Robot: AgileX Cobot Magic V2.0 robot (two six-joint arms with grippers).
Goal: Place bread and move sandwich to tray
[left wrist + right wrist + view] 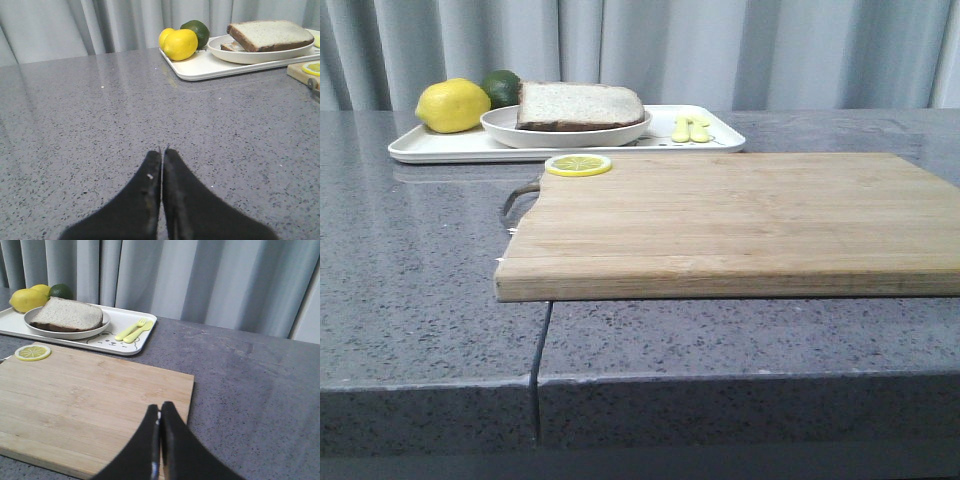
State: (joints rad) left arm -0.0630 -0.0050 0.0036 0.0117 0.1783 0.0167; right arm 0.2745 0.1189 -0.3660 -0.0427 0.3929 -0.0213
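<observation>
Brown-crusted sandwich (579, 106) fills plate (510, 130) on tray (440, 147).

soft, even, diffuse light; faint shadows, mild sheen on the countertop (100, 115), slightly grainy.

Black tapered fingers (185, 200), seemingly matte.

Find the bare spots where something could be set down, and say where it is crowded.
The wooden board is bare apart from the lemon slice at its far left corner. The grey counter left of it is open. The tray is crowded: plate with sandwich, lemon, lime, cutlery.
</observation>
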